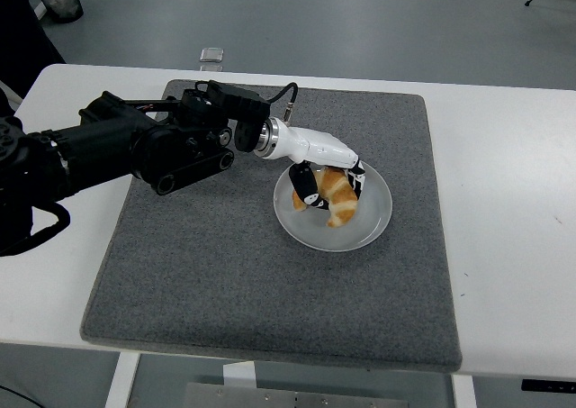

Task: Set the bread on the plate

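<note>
Single head view, mounted high on the robot's side, angled forward and down. White table [504, 156] spans the frame, its near edge along the bottom, grey floor beyond the far edge at top. Grey mat [225, 273] fills the centre at moderate range. Left arm [135, 147] enters from the left edge.
</note>
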Robot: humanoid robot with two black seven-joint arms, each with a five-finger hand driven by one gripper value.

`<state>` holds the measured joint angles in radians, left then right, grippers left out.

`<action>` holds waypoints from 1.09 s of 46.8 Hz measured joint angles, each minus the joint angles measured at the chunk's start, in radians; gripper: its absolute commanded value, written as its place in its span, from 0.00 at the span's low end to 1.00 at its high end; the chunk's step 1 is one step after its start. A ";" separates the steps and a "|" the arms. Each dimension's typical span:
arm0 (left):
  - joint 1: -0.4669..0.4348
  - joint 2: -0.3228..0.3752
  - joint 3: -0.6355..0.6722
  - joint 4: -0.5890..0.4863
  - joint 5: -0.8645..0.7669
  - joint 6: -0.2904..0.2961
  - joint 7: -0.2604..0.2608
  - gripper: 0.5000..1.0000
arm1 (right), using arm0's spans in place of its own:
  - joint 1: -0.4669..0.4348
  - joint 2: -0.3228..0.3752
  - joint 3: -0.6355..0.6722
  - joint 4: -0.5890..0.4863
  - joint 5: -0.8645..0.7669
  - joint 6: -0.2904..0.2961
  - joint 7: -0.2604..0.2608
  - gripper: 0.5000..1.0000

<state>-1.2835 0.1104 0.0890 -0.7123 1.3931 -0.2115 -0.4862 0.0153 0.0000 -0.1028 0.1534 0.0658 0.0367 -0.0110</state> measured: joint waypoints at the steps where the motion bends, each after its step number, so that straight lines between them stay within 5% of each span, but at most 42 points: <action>1: 0.001 0.000 0.000 0.004 0.000 0.000 0.000 0.00 | 0.000 0.000 0.000 0.000 0.000 0.000 0.000 0.90; 14: 0.016 -0.001 0.000 0.027 0.000 0.031 0.000 0.02 | 0.000 0.000 0.000 0.000 0.000 0.000 0.000 0.90; 18: 0.018 -0.001 0.000 0.032 -0.001 0.042 0.000 0.33 | 0.000 0.000 0.000 0.000 0.000 0.000 0.000 0.90; 24: 0.018 0.000 -0.001 0.033 -0.017 0.043 0.000 0.64 | 0.000 0.000 0.000 0.000 0.000 0.000 0.000 0.90; 33: 0.018 -0.001 -0.005 0.032 -0.033 0.044 0.000 0.98 | 0.000 0.000 0.000 0.000 0.000 0.000 0.000 0.91; 51: 0.005 -0.003 -0.020 0.028 -0.206 0.044 -0.002 0.98 | 0.000 0.000 0.000 0.000 0.000 0.000 0.000 0.90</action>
<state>-1.2788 0.1077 0.0692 -0.6838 1.1866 -0.1671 -0.4878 0.0153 0.0000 -0.1028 0.1534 0.0657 0.0368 -0.0110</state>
